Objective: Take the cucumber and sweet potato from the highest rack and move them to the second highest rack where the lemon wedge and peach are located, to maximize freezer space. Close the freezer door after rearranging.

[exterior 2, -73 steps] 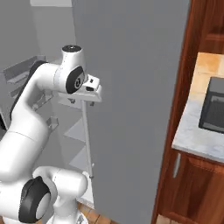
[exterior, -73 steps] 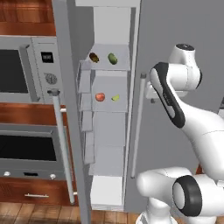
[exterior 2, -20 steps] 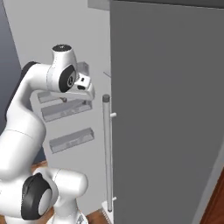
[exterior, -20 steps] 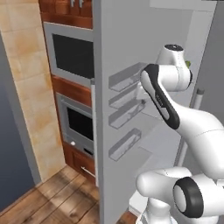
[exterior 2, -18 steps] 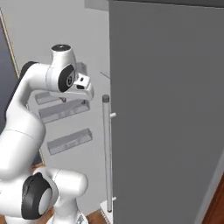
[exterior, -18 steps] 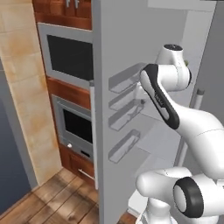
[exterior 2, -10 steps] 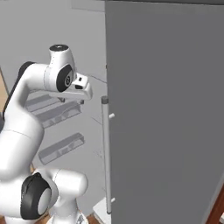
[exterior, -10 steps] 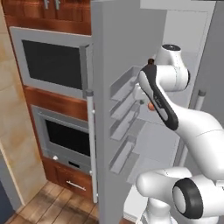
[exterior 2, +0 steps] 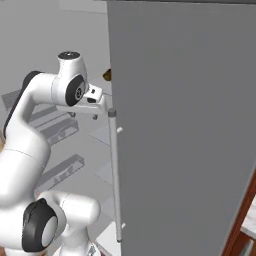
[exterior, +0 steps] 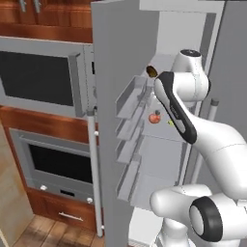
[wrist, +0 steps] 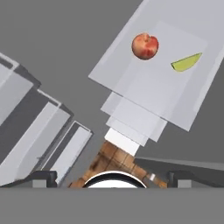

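In the hand view a red-orange peach [wrist: 145, 46] and a yellow-green lemon wedge [wrist: 186, 62] lie apart on a pale rack [wrist: 131, 83]. My gripper [wrist: 113, 178] is held off from that rack, open, with nothing between its fingertips [wrist: 43, 177]. From the left base view the peach [exterior: 154, 117] and the lemon wedge [exterior: 170, 122] show beside my forearm. One rack higher is a brown sweet potato [exterior: 151, 71], also the brown spot [exterior 2: 106, 75] beside the door edge above my gripper [exterior 2: 84, 116]. The cucumber is hidden behind my arm.
The freezer door [exterior: 120, 144] stands open on the left, with several bins [exterior: 131, 99] on its inner side. A wall oven [exterior: 43, 77] lies beyond it. The closed right-hand door [exterior 2: 190, 125] and its vertical handle [exterior 2: 114, 175] stand close to my hand. Lower racks [wrist: 131, 118] step down under the peach.
The whole picture has shifted, so the base has moved. The freezer's inside with the peach and sweet potato now shows past the open door. The gripper has stayed open.
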